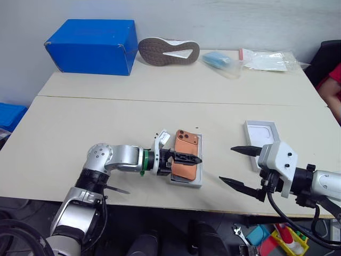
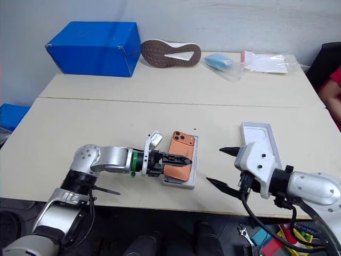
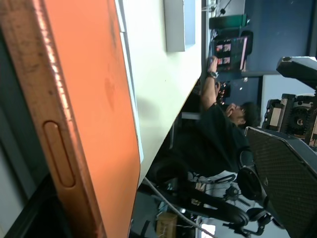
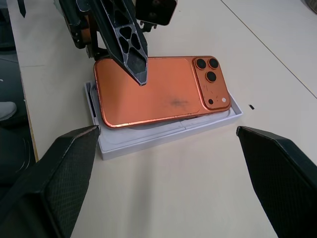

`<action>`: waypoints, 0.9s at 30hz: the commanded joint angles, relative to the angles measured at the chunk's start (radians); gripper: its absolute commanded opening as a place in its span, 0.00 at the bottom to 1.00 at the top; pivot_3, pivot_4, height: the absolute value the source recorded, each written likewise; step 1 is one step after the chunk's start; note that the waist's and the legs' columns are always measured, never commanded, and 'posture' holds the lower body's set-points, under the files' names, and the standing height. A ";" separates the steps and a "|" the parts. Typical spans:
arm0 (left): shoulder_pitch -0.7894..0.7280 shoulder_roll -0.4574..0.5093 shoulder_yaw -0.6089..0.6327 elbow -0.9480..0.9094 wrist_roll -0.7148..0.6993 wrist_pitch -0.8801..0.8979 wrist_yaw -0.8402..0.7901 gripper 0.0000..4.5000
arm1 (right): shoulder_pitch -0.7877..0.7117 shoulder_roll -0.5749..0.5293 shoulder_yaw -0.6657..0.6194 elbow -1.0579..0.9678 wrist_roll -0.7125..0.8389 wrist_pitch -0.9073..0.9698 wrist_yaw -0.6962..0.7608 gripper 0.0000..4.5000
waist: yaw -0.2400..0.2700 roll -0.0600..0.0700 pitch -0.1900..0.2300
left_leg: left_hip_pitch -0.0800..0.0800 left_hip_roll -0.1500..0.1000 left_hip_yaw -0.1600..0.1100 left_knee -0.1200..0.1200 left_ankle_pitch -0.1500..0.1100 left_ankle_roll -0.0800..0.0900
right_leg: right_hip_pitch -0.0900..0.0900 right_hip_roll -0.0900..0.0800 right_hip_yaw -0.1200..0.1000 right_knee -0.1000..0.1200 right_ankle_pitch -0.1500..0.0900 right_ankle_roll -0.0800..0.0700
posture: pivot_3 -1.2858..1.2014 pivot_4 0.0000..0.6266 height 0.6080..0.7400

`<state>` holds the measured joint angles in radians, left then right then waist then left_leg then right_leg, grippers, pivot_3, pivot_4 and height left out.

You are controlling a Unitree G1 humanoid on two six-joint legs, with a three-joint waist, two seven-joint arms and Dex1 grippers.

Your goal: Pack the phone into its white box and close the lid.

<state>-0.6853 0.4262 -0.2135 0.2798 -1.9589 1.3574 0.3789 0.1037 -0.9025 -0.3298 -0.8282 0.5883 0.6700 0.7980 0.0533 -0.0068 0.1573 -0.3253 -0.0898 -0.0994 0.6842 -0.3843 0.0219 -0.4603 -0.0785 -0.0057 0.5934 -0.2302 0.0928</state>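
Observation:
The orange phone (image 4: 158, 94) lies back up and slightly askew on the white box (image 4: 148, 139), near the table's front edge; its dark lenses point away from me. My left gripper (image 1: 194, 158) reaches in from the left, open, with one black finger (image 4: 131, 44) held just above the phone's back. The left wrist view has the phone's side edge (image 3: 59, 148) very close. The lid (image 1: 262, 133) rests inside up on the table to the right. In front of the lid my right gripper (image 1: 227, 164) hangs open, holding nothing, its fingers (image 4: 64, 168) spread wide towards the phone.
At the back of the table are a big blue box (image 1: 91, 45), a shoe lying sole up (image 1: 168, 51) and plastic bags (image 1: 269, 58). A person's red sleeve (image 1: 333, 80) is at the right edge. Another person (image 3: 223, 124) sits beyond the table.

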 commanded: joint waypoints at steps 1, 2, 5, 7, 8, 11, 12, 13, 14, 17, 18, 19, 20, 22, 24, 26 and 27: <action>-0.049 0.032 -0.026 -0.052 -0.013 0.037 -0.010 0.99 | 0.011 0.011 -0.002 -0.042 -0.006 -0.028 -0.018 1.00 | -0.001 0.000 0.000 | 0.000 0.000 0.000 0.000 0.000 0.000 | 0.000 0.000 0.000 0.000 0.000 0.000 | 0.52 0.24 1.00; -0.062 0.040 -0.031 -0.055 -0.013 0.044 -0.015 0.99 | 0.014 0.012 0.002 -0.043 -0.008 -0.032 -0.021 1.00 | -0.001 0.000 0.000 | 0.000 0.000 0.000 0.000 0.000 0.000 | 0.000 0.000 0.000 0.000 0.000 0.000 | 0.52 0.24 1.00; -0.104 0.056 -0.046 -0.058 -0.013 0.047 -0.010 0.99 | 0.023 0.019 0.013 -0.047 -0.014 -0.041 -0.032 1.00 | 0.000 0.000 0.000 | 0.000 0.000 0.000 0.000 0.000 0.000 | 0.000 0.000 0.000 0.000 0.000 0.000 | 0.52 0.24 1.00; -0.128 0.049 -0.042 -0.045 -0.013 0.053 -0.020 0.99 | 0.027 0.023 0.020 -0.050 -0.018 -0.046 -0.039 1.00 | 0.000 0.000 0.000 | 0.000 0.000 0.000 0.000 0.000 0.000 | 0.000 0.000 0.000 0.000 0.000 0.000 | 0.52 0.24 1.00; -0.136 0.047 -0.041 -0.037 -0.013 0.058 -0.026 0.99 | 0.027 0.024 0.023 -0.050 -0.019 -0.047 -0.043 1.00 | 0.000 0.000 0.000 | 0.000 0.000 0.000 0.000 0.000 0.000 | 0.000 0.000 0.000 0.000 0.000 0.000 | 0.52 0.24 1.00; -0.154 0.044 -0.052 -0.011 -0.013 0.084 -0.047 0.99 | 0.021 0.029 0.033 -0.047 -0.023 -0.052 -0.056 1.00 | 0.000 0.000 0.000 | 0.000 0.000 0.000 0.000 0.000 0.000 | 0.000 0.000 0.000 0.000 0.000 0.000 | 0.52 0.24 1.00; -0.156 0.043 -0.056 -0.004 -0.013 0.088 -0.048 0.99 | 0.022 0.030 0.035 -0.046 -0.024 -0.054 -0.060 1.00 | 0.000 0.000 0.000 | 0.000 0.000 0.000 0.000 0.000 0.000 | 0.000 0.000 0.000 0.000 0.000 0.000 | 0.52 0.24 1.00; -0.157 0.043 -0.058 0.001 -0.013 0.089 -0.048 0.99 | 0.023 0.030 0.037 -0.045 -0.024 -0.057 -0.062 1.00 | -0.001 0.000 0.000 | 0.000 0.000 0.000 0.000 0.000 0.000 | 0.000 0.000 0.000 0.000 0.000 0.000 | 0.52 0.24 1.00; -0.162 0.049 -0.068 0.006 -0.013 0.096 -0.047 0.99 | 0.022 0.030 0.039 -0.045 -0.024 -0.057 -0.065 1.00 | -0.002 0.000 0.000 | 0.000 0.000 0.000 0.000 0.000 0.000 | 0.000 0.000 0.000 0.000 0.000 0.000 | 0.52 0.24 1.00; -0.170 0.068 -0.093 0.012 -0.013 0.108 -0.040 0.99 | 0.021 0.029 0.042 -0.042 -0.023 -0.058 -0.066 1.00 | -0.002 0.000 0.000 | 0.000 0.000 0.000 0.000 0.000 0.000 | 0.000 0.000 0.000 0.000 0.000 0.000 | 0.52 0.24 1.00; -0.171 0.072 -0.096 0.012 -0.013 0.108 -0.041 0.99 | 0.021 0.028 0.042 -0.041 -0.022 -0.059 -0.065 1.00 | -0.002 0.000 0.000 | 0.000 0.000 0.000 0.000 0.000 0.000 | 0.000 0.000 0.000 0.000 0.000 0.000 | 0.52 0.24 1.00; -0.171 0.076 -0.097 0.012 -0.013 0.111 -0.046 0.99 | 0.020 0.027 0.043 -0.038 -0.023 -0.060 -0.064 1.00 | -0.001 0.000 0.000 | 0.000 0.000 0.000 0.000 0.000 0.000 | 0.000 0.000 0.000 0.000 0.000 0.000 | 0.52 0.24 1.00; -0.173 0.080 -0.098 0.016 -0.013 0.119 -0.061 0.99 | 0.017 0.026 0.045 -0.035 -0.023 -0.061 -0.063 1.00 | -0.001 0.000 0.000 | 0.000 0.000 0.000 0.000 0.000 0.000 | 0.000 0.000 0.000 0.000 0.000 0.000 | 0.52 0.24 1.00; -0.176 0.086 -0.098 0.022 -0.013 0.130 -0.087 0.99 | 0.012 0.025 0.049 -0.033 -0.022 -0.061 -0.061 1.00 | -0.001 0.000 0.000 | 0.000 0.000 0.000 0.000 0.000 0.000 | 0.000 0.000 0.000 0.000 0.000 0.000 | 0.52 0.24 1.00; -0.182 0.093 -0.101 0.032 -0.013 0.148 -0.124 0.99 | 0.005 0.024 0.055 -0.030 -0.022 -0.061 -0.060 1.00 | -0.002 0.000 0.000 | 0.000 0.000 0.000 0.000 0.000 0.000 | 0.000 0.000 0.000 0.000 0.000 0.000 | 0.52 0.24 1.00; -0.190 0.100 -0.108 0.040 -0.013 0.163 -0.154 0.99 | 0.001 0.024 0.058 -0.027 -0.021 -0.062 -0.058 1.00 | -0.002 0.000 0.000 | 0.000 0.000 0.000 0.000 0.000 0.000 | 0.000 0.000 0.000 0.000 0.000 0.000 | 0.52 0.24 1.00; -0.193 0.103 -0.112 0.040 -0.013 0.167 -0.164 0.99 | 0.000 0.023 0.059 -0.026 -0.021 -0.062 -0.057 1.00 | -0.002 0.000 0.000 | 0.000 0.000 0.000 0.000 0.000 0.000 | 0.000 0.000 0.000 0.000 0.000 0.000 | 0.52 0.24 1.00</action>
<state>-0.8486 0.5227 -0.3285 0.3294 -1.9579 1.5097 0.2569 0.1106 -0.8787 -0.2760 -0.8386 0.5693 0.6294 0.7393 0.0508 -0.0068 0.1574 -0.3254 -0.0899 -0.0994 0.6840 -0.3842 0.0219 -0.4606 -0.0782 -0.0059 0.5931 -0.2302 0.0928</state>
